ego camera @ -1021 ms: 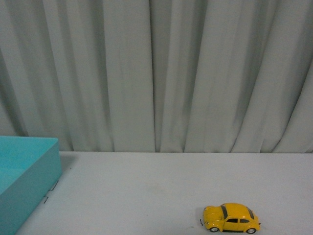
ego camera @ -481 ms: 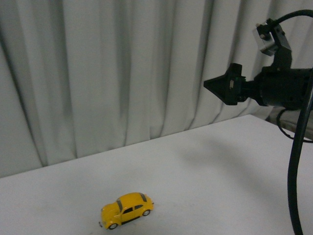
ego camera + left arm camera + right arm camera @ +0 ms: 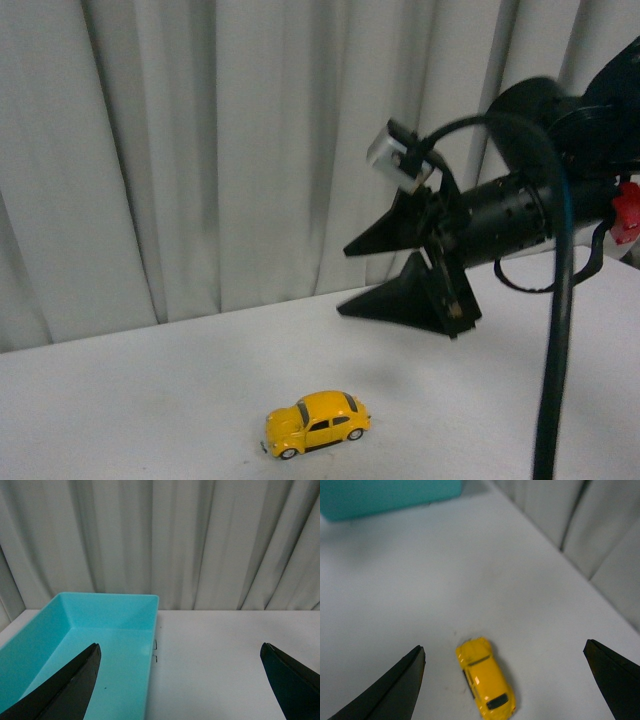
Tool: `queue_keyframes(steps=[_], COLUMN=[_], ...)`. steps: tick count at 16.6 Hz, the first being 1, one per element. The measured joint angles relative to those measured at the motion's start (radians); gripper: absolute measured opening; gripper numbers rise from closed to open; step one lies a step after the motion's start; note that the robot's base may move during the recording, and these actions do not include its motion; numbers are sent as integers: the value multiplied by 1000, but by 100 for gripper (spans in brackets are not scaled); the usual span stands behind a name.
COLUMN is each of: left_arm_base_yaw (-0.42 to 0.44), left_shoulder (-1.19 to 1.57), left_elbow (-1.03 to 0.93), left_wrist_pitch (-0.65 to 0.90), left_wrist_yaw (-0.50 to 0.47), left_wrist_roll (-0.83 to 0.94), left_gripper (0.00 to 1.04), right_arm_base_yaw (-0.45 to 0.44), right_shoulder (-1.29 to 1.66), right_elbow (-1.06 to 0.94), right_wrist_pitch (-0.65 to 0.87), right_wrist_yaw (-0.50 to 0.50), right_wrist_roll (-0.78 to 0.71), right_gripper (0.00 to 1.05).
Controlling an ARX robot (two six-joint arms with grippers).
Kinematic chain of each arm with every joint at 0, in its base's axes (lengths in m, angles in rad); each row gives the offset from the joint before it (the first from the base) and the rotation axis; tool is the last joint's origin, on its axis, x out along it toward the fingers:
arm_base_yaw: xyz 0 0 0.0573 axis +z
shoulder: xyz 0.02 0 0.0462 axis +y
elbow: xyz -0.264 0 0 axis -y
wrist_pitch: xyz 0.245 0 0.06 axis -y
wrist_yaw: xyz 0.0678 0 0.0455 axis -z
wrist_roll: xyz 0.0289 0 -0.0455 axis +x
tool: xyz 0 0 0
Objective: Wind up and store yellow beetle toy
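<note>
The yellow beetle toy [image 3: 317, 423] stands on its wheels on the white table [image 3: 150, 400], near the front edge. My right gripper [image 3: 342, 281] hangs open above it and slightly to the right, its black fingers [image 3: 400, 295] spread wide and apart from the car. In the right wrist view the yellow beetle toy [image 3: 485, 682] lies between the two fingertips of the right gripper [image 3: 504, 647], nearer one side and untouched. My left gripper [image 3: 179, 647] is open and holds nothing, hovering over the edge of a teal box [image 3: 154, 625].
The open teal box is empty inside and also shows in the right wrist view as a teal box [image 3: 390, 495] at the far end of the table. Two small metal marks [image 3: 156, 651] lie beside its wall. A grey curtain [image 3: 200, 150] hangs behind the table.
The front view has swung sideways. My right arm has come down and to the left toward the toy, with its fingers now spread wide. The car sits still on the table.
</note>
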Motion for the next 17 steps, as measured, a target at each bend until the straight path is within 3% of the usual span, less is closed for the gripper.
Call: queue_keyframes(steps=[2,6,17], left_arm_base_yaw=[0,0,0], left_shoulder=[0,0,0], left_elbow=[0,0,0], left_wrist_pitch=[0,0,0], left_wrist_yaw=[0,0,0], left_wrist_roll=[0,0,0], left_gripper=[98,98,98], right_arm_base_yaw=[5,5,51], right_shoulder=[78,182,426], right_elbow=[45,146,407], right_wrist_pitch=[-150,-289,-529], right_wrist_yaw=[38,77,182], right_wrist_roll=[-229,-455,-711], right_gripper=[98,98,98])
